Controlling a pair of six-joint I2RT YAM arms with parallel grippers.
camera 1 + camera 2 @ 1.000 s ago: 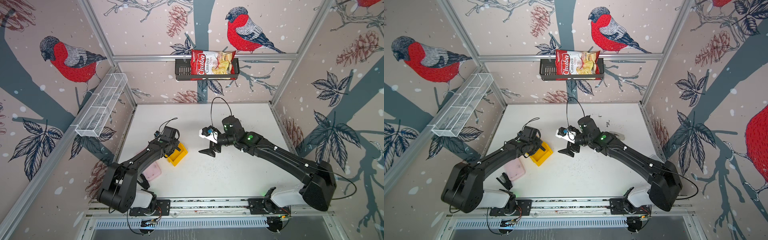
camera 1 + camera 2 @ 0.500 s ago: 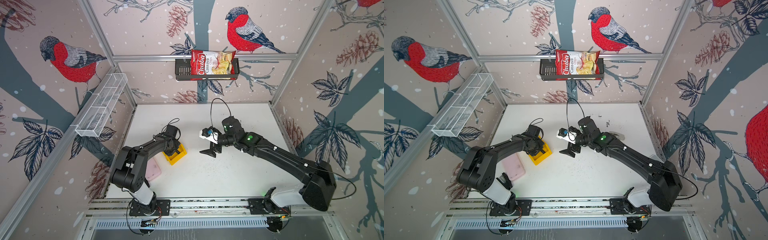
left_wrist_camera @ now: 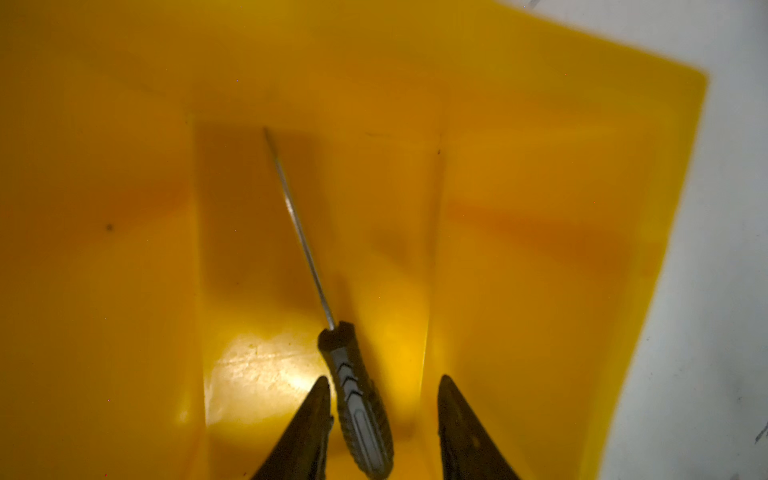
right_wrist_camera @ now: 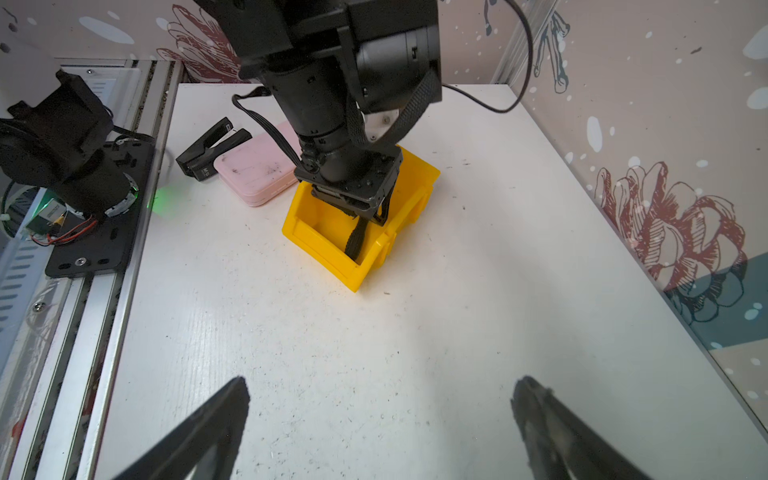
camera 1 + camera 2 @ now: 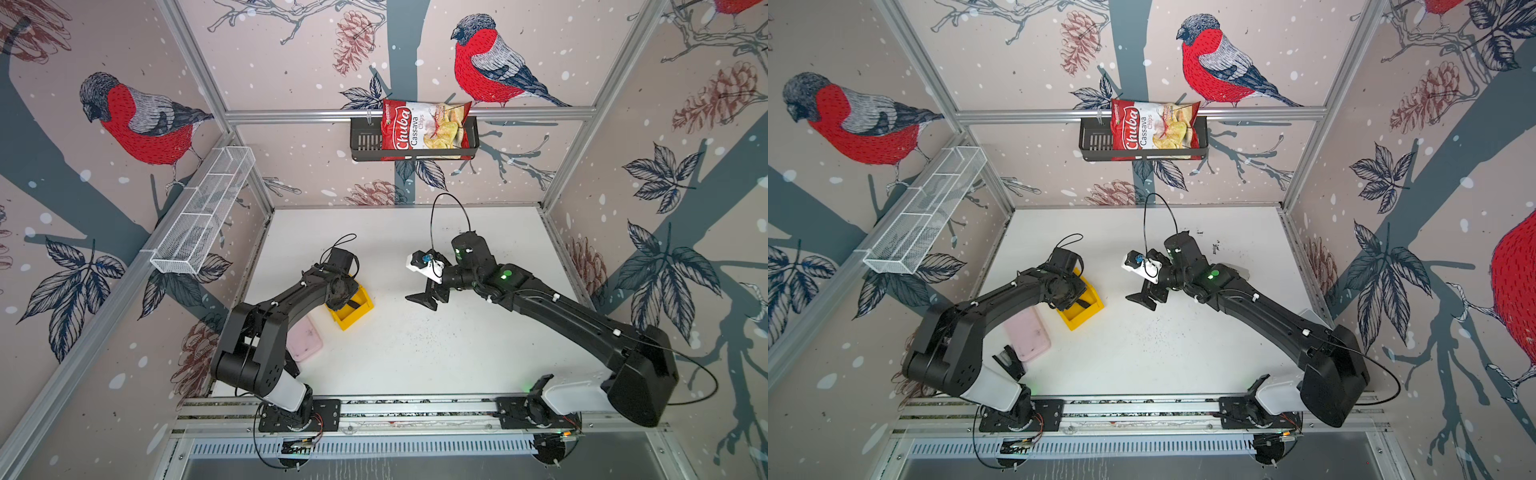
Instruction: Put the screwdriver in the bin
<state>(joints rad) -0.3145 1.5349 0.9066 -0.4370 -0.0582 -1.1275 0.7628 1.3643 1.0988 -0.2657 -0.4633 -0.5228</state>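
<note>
In the left wrist view, the butt of the slim black-handled screwdriver (image 3: 351, 384) and the fingers of the left tool (image 3: 383, 379) run off the picture's edge; the walls of the small yellow plastic bin (image 3: 540, 208) are a soft blur. In both top views my left arm (image 5: 332, 286) covers much of that bin at the wrist, hiding the tool. In the right wrist view I see only the cut-off fingertips of the right tool (image 4: 383, 380).

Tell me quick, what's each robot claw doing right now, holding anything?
Left gripper: open; the screwdriver lies loose between its jaws inside the yellow bin.
Right gripper: open wide, holding nothing.
</note>
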